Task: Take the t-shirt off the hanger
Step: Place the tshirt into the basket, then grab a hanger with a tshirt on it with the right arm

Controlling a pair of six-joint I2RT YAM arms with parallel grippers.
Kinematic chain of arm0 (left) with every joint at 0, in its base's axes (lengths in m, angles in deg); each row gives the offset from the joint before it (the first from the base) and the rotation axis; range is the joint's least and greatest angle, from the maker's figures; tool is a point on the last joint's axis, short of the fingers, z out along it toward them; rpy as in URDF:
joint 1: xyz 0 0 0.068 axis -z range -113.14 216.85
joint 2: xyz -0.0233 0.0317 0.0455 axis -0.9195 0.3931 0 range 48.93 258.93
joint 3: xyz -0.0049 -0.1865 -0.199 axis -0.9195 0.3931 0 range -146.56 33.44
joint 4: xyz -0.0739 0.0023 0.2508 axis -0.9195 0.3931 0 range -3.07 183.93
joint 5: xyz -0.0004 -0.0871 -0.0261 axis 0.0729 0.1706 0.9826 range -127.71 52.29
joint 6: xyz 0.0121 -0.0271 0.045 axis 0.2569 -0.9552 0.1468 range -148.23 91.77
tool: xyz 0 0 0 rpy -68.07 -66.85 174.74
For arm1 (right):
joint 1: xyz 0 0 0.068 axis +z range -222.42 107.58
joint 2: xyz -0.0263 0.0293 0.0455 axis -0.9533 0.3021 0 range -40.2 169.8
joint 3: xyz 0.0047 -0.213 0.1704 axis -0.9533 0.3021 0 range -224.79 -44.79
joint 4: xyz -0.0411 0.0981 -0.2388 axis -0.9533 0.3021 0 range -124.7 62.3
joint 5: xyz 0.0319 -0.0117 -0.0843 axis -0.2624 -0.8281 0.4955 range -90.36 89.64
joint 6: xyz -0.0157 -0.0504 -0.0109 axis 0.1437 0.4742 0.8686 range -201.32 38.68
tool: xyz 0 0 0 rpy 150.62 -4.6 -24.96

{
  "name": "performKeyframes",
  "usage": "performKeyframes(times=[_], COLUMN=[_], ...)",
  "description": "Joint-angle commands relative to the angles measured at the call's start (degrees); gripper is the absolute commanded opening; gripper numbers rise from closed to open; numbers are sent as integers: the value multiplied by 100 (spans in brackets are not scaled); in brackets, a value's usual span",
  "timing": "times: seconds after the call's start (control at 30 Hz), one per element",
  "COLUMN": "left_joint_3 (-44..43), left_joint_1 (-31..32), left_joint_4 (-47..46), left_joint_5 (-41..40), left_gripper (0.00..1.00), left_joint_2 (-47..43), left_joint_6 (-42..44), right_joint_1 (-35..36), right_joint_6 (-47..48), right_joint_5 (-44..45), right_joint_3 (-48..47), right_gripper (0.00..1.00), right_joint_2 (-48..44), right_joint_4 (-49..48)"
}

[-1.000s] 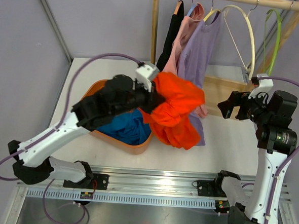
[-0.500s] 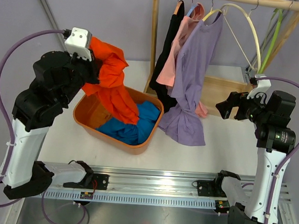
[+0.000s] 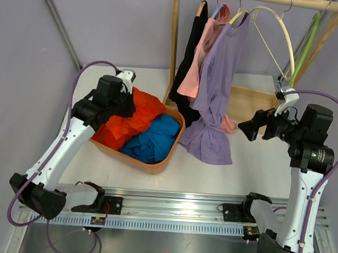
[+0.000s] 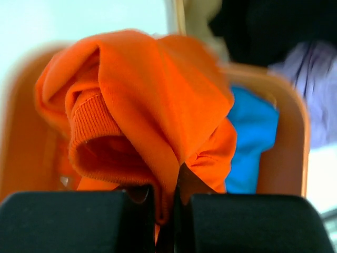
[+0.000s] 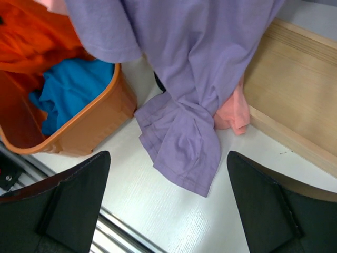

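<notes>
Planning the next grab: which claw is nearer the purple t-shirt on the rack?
Right. The right claw hangs open beside the purple t-shirt; the left claw is over the orange basket, shut on the orange t-shirt.

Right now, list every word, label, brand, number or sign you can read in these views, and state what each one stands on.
No text can be read in any view.
The orange t-shirt, the purple t-shirt and the orange basket show no print or label.
The small part on the front rail may carry markings, but it is too small to read.
</notes>
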Motion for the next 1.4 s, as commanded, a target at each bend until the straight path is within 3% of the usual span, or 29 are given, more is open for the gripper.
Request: performKeyframes(times=[0.0, 0.1, 0.13, 0.23, 0.27, 0.33, 0.37, 0.4, 0.57, 0.73, 0.93, 1.1, 1.23, 1.37], left_joint_3=[773, 1537, 1697, 1980, 1997, 1805, 1691, 1568, 620, 205, 257, 441, 783, 933], left_joint_1=[-87, -192, -280, -491, -518, -544, -544, -544, -553, -553, -553, -553, -553, -553], left_joint_4=[-808, -941, -950, -933, -915, -810, -775, -722, -678, -686, -695, -695, -897, -1020], left_joint_5=[729, 720, 738, 887, 905, 896, 853, 783, 720, 896, 975, 958, 1001, 1002], left_gripper=[0, 7, 20, 34, 55, 76, 95, 99, 99, 99, 99, 99, 99, 99], left_joint_2=[-354, -539, -653, -812, -925, -1023, -1119, -1172, -1375, -1489, -1647, -1840, -2025, -2104], left_joint_6=[-592, -829, -882, -1006, -1015, -962, -962, -953, -1076, -1094, -1199, -1313, -1489, -1604], right_joint_1=[-19, -19, -19, -19, -19, -11, -19, -19, 16, 366, 1788, 2257, 2555, 2845], right_joint_6=[440, 554, 607, 660, 686, 599, 546, 468, -358, -1193, -2326, -2635, -3039, -3172], right_joint_5=[-783, -1029, -1126, -1249, -1371, -1591, -1679, -1759, -2058, -1831, 117, 1429, 2999, 3785], right_joint_3=[-109, -223, -336, -678, -802, -1196, -1329, -1461, -2428, -3166, -3991, -4941, -5820, -6296], right_gripper=[100, 99, 99, 99, 100, 99, 99, 99, 98, 97, 94, 92, 92, 93], right_joint_2=[-165, -122, -34, 176, 247, 466, 546, 633, 1310, 1890, 2601, 3340, 4025, 4509], right_joint_4=[218, 385, 490, 666, 701, 772, 763, 711, 588, 141, -361, -599, -731, -863])
